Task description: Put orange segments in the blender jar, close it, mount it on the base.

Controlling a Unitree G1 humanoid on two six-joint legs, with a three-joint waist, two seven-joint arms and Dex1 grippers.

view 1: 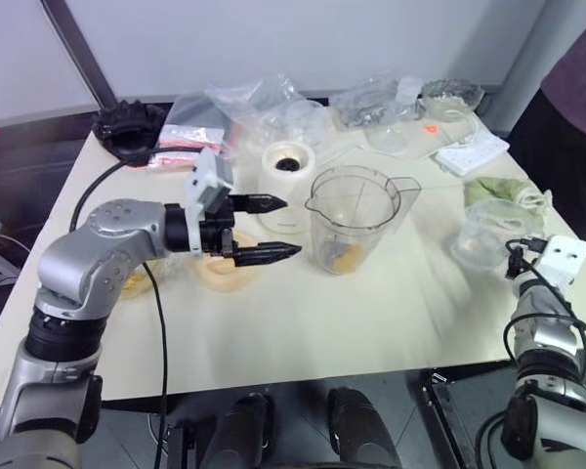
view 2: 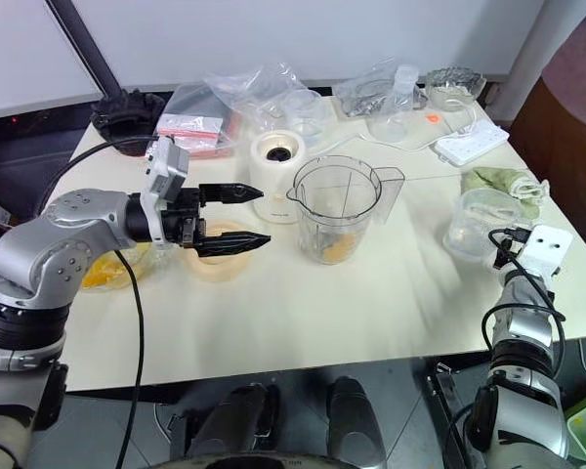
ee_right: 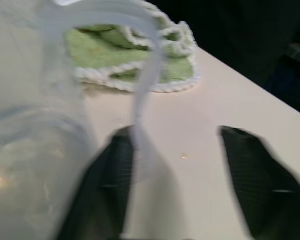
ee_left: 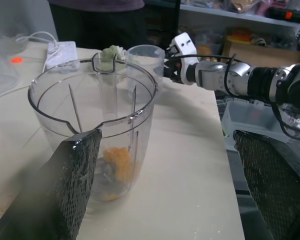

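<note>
The blender jar (view 1: 356, 220) stands upright and uncovered in the middle of the table, with orange segments (view 1: 344, 257) at its bottom. Just behind and to its left stands the cream base (view 1: 288, 186), its black socket facing up. My left gripper (view 1: 291, 227) hovers open beside the jar's left wall, pointing at it, with nothing held. More orange segments (view 2: 103, 274) lie on a plate under my left arm. My right gripper (ee_right: 180, 180) stands open at the table's right edge, with the handle of a smaller clear jug (view 1: 488, 230) by one finger (ee_right: 115, 185).
A flat cream lid (view 1: 225, 269) lies below my left gripper. A green cloth (view 1: 498, 191) sits behind the jug. A white power strip (view 1: 469, 154), plastic bags (view 1: 264, 107) and a scalloped glass bowl (view 1: 452, 95) line the back edge.
</note>
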